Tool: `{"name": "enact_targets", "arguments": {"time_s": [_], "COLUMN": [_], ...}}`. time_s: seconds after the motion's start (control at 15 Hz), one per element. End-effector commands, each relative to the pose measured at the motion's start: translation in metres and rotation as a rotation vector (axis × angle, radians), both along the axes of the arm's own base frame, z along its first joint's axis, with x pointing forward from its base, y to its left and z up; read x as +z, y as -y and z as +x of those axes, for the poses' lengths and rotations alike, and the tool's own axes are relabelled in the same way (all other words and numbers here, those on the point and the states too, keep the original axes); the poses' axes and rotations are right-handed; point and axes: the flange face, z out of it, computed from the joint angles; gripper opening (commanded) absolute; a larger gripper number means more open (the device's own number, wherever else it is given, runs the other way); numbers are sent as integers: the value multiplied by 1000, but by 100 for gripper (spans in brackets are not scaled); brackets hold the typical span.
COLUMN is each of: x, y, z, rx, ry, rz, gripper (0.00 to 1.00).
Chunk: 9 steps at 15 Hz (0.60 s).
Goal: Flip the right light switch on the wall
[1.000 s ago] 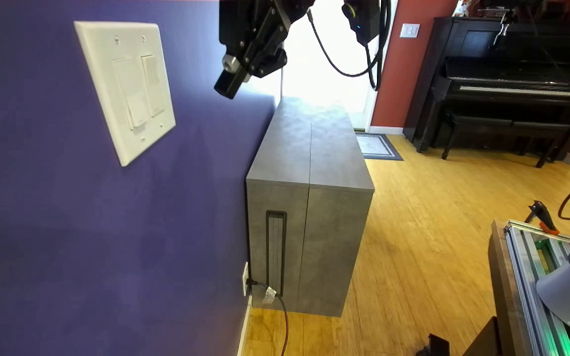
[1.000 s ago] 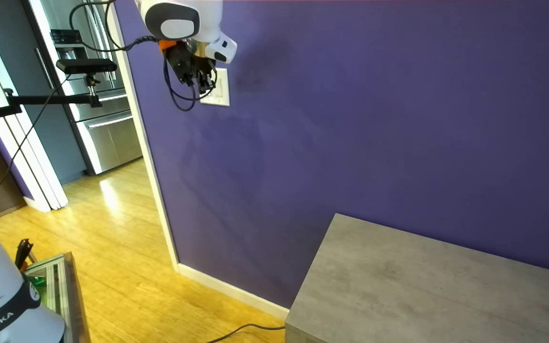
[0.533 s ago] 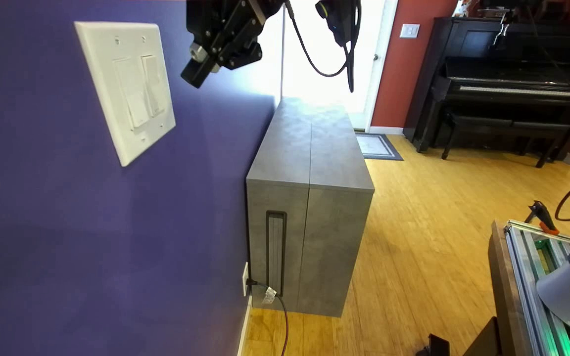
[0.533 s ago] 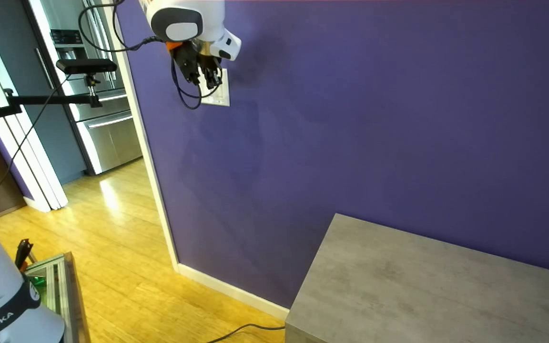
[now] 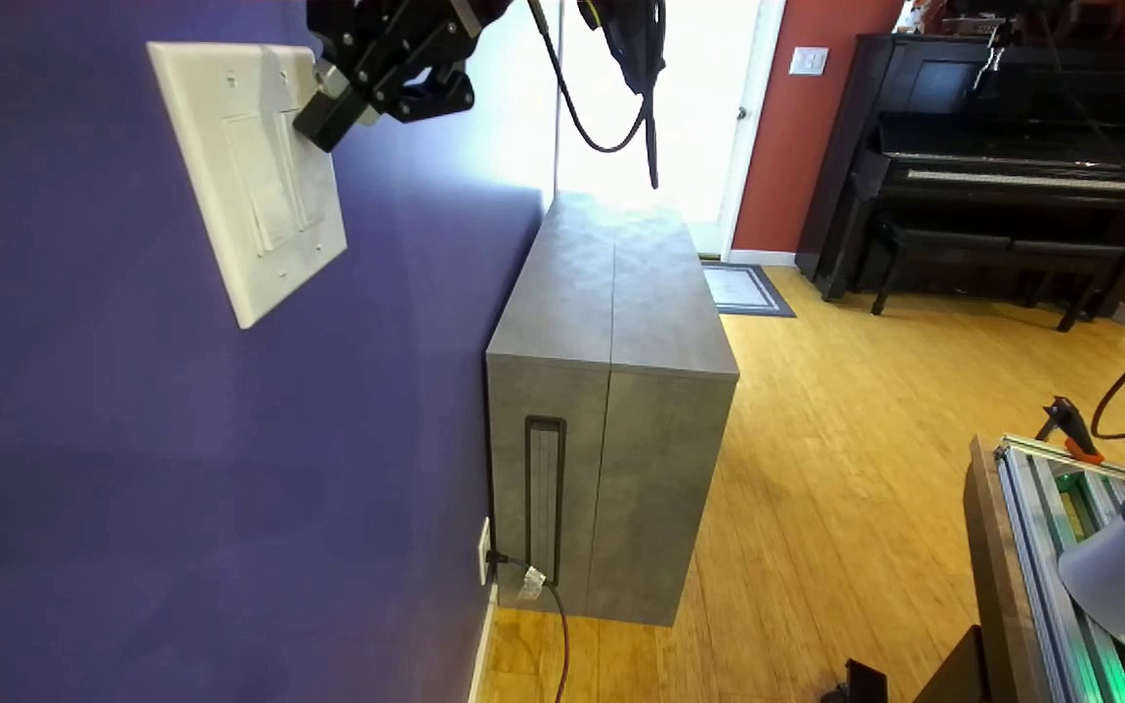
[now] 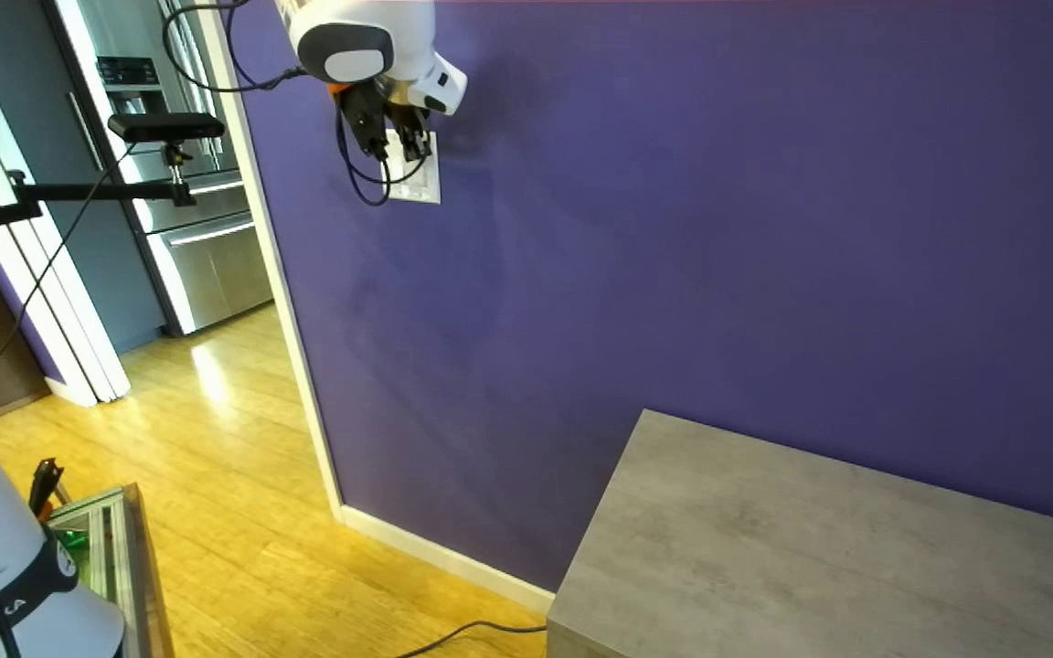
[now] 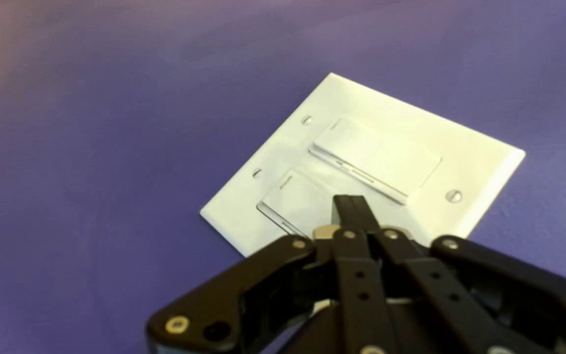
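Holds jaws pressed together low in the wrist view. In an exterior view, overlaps the upper part of the right light switch (image 5: 305,190), upper left on the purple wall (image 5: 133,469); cannot tell if touching. Has a grey cabinet (image 5: 670,312) beyond, mid-frame.

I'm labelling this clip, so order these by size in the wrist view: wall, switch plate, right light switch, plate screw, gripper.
Largest to smallest:
1. wall
2. switch plate
3. right light switch
4. plate screw
Unranked: gripper; it overlaps the switch plate and runs off the frame, so its nearness makes comparison unsure.
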Motion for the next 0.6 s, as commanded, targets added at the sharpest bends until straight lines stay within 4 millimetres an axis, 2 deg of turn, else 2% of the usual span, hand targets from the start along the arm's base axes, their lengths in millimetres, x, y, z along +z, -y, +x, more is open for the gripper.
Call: {"name": "enact_targets", "arguments": {"time_s": [0.0,0.27,0.53], "x": [-1,4,30], "y": [-6,-4,5], "z": [10,1,-17], "rx": [-21,34,85], "ry": [3,-69,-193], "rz": [-2,-49,-245], "gripper": [0,0,0]}}
